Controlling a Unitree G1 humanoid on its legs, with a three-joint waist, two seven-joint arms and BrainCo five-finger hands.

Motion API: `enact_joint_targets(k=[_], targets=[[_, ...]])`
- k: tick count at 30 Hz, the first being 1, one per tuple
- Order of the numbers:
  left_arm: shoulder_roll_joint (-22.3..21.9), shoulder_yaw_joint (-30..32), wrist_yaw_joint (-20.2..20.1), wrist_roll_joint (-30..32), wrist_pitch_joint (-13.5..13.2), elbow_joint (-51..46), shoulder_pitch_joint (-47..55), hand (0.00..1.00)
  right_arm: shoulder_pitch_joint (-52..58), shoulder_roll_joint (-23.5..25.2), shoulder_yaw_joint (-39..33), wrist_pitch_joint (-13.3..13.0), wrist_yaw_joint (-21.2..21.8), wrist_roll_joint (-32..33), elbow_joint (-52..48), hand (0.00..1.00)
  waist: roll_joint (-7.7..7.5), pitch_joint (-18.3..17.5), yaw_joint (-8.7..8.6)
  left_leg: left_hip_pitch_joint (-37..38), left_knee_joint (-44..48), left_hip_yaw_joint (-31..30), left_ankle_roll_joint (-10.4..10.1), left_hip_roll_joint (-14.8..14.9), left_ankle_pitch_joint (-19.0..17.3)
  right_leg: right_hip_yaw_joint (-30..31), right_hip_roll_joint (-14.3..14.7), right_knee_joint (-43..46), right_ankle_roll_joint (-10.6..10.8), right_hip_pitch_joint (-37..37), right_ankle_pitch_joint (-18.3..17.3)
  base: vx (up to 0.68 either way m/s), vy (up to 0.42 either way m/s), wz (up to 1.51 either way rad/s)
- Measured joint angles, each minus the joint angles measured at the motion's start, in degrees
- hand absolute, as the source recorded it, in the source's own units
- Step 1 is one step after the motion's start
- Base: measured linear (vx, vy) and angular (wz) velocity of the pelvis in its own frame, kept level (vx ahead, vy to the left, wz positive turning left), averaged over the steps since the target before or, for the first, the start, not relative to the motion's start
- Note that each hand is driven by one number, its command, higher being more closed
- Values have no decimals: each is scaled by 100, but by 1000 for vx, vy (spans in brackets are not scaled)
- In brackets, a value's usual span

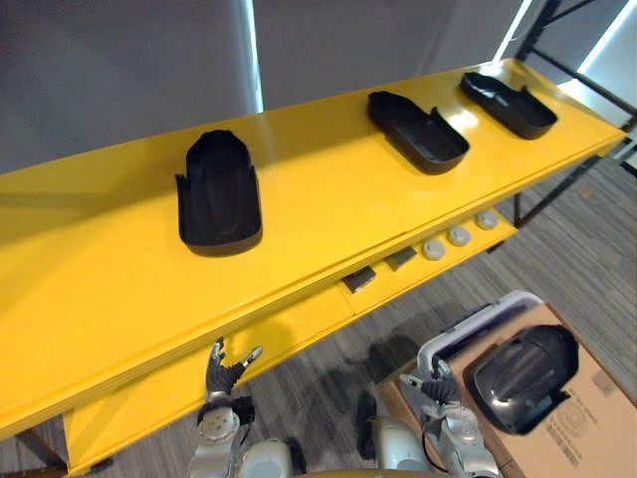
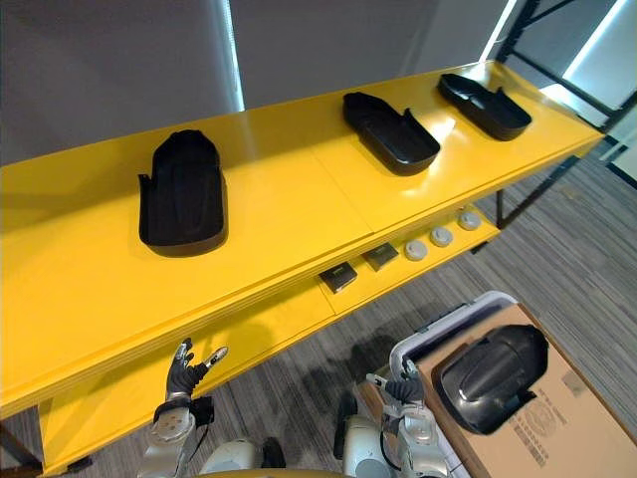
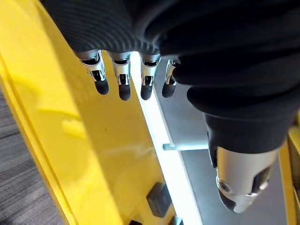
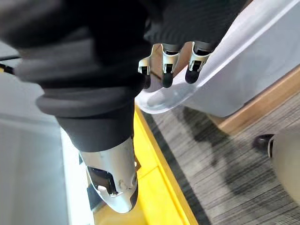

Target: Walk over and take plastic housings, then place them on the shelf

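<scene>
Left eye view: seeing three black moulded plastic housings [image 1: 219,194] [image 1: 418,129] [image 1: 508,103] lying along yellow metal shelf [image 1: 100,279]. Spotting fourth black housing [image 1: 523,376] resting on brown cardboard box [image 1: 597,418] near right hand [image 1: 436,386]. Holding nothing there or in left hand [image 1: 227,370], fingers hanging loose, open. Judging task mostly done, last pickup pending.

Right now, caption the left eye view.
Three black housings on the yellow shelf, a fourth on a cardboard box; left hand and right hand open.

Bright light glares off the yellow shelf [image 1: 328,204] (strongest beside the middle black housing [image 1: 418,131]), shadows soft.
</scene>
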Motion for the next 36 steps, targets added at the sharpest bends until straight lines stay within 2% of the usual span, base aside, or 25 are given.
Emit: enact_joint_targets(k=[1,2,3,5,11,14,16,18,19,20,21,22,23,24,26,28,29,30,31,32,33,34,36], targets=[[39,13,8,-1,1,33,-18,0,-151,-4,2,-4,-3,-12,180,0,-59,-67,24,-94,-83,48,-33,-46,125,-46,52,-632,-60,338,-12,-41,-69,-52],[131,12,13,-2,-2,197,-106,0,-331,-31,2,-6,-5,-47,381,0,-197,-159,39,-238,-145,9,-44,-135,254,5,59,-1366,-118,489,32,-40,-86,-53],[161,10,11,-3,9,331,-159,0,-451,-67,-4,-6,-6,-48,504,0,-193,-157,37,-276,-170,-57,-45,-181,304,49,70,-1620,-155,548,57,-51,-126,-50],[152,-24,7,-7,67,716,-248,0,-723,-257,-45,-4,-13,-48,781,0,5,-136,-23,-230,-218,-304,-98,-218,469,179,93,-2141,-176,803,260,-64,-111,-30],[129,-55,-5,4,68,929,-107,0,-593,-380,-54,0,-11,-53,902,0,225,-220,-27,240,-805,-426,-292,-182,707,635,290,-2444,-284,969,569,-65,-57,-45],[131,-52,-10,12,73,1102,-23,0,-586,-390,-54,0,-13,-53,910,0,281,-213,-33,347,-927,-122,-341,-95,765,1068,428,-2519,-314,859,787,-108,-15,-78],[129,-51,-16,15,90,1130,37,0,-640,-421,-13,-1,-16,-57,908,0,350,-186,-48,367,-908,233,-341,78,764,1157,519,-2598,-227,705,1036,-139,-26,-105],[149,-6,-16,16,127,1136,110,0,-749,-410,11,3,-17,-97,905,0,411,-141,-37,382,-894,775,-330,216,751,-116,137,-2374,-507,497,756,-166,-25,-115],[150,-10,-16,16,142,1126,150,0,-774,-403,34,1,-14,-101,904,0,476,-116,-23,421,-897,1086,-347,333,741,-1224,-204,-2031,-579,402,619,-190,2,-134],[168,17,-12,16,176,1128,178,0,-776,-411,132,2,-14,-103,904,0,534,-80,-14,484,-867,1382,-403,450,716,-2062,-458,-1888,-609,424,601,-176,-11,-138],[184,19,-12,16,177,1128,201,0,-775,-407,182,2,-14,-107,904,0,538,-78,-14,518,-840,1521,-459,498,697,-2336,-543,-1887,-617,446,603,-141,-61,-136],[253,23,-13,16,183,1133,225,0,-752,-402,258,2,-11,-114,904,0,516,-79,-14,554,-743,1682,-622,546,607,-2604,-624,-1963,-432,476,741,-98,-146,-107],[326,26,-12,16,182,1150,207,0,-678,-438,325,4,-13,-149,906,0,523,-66,-61,538,-554,1702,-804,596,505,-2442,-527,-2140,-296,465,1042,-76,-160,-87],[308,25,-12,16,180,1196,204,0,-594,-481,356,5,-14,-186,905,0,513,-63,-95,507,-468,1641,-888,653,452,-2395,-450,-2208,-306,477,1050,-51,-190,-53],[205,1,-16,15,174,1287,156,0,-326,-562,358,28,-17,-227,895,0,618,-88,-173,438,72,1591,-1201,1120,107,-2136,-65,-2398,-403,560,1041,-22,-151,-58],[194,5,-17,12,179,1387,189,0,-229,-558,359,27,-24,-222,879,0,716,-54,-171,445,517,1586,-1309,1484,-113,-1889,232,-2407,-535,606,967,20,-142,-81],[165,1,-17,9,183,1405,213,0,-172,-552,351,27,-27,-220,849,0,734,-22,-149,417,802,1292,-1095,1595,-39,-1712,405,-2398,-615,611,924,50,-139,-91],[154,1,-19,3,188,1419,211,0,-153,-542,342,26,-35,-213,843,0,736,-10,-149,376,936,1033,-1070,1615,-33,-1603,479,-2386,-652,618,911,115,-133,-86],[133,-2,-21,-19,205,1457,188,0,-148,-536,337,22,-64,-185,827,0,707,14,-125,191,1278,478,-957,1617,49,-1459,510,-2335,-731,609,896,135,-106,-72],[61,-19,-24,-44,208,1474,178,0,-137,-535,329,22,-125,-129,825,0,691,46,-157,39,1306,-174,-988,1393,-8,-1294,454,-2276,-791,617,903,138,-67,-66],[22,-26,-24,-57,207,1472,175,0,-139,-562,298,22,-131,-93,825,0,696,60,-152,36,1185,-475,-988,1213,-10,-1220,404,-2252,-774,628,885,115,24,-63],[-11,-71,-25,-75,206,1472,168,0,-149,-566,159,20,-134,-91,823,0,651,94,-152,13,862,-964,-992,883,-9,-1075,311,-2244,-749,658,863,130,89,-57],[-7,-175,-24,-155,203,1465,86,0,-147,-563,22,16,-149,-89,817,0,700,157,-155,-146,98,-1674,-1032,352,40,-883,140,-2243,-626,777,789,151,155,-40]])
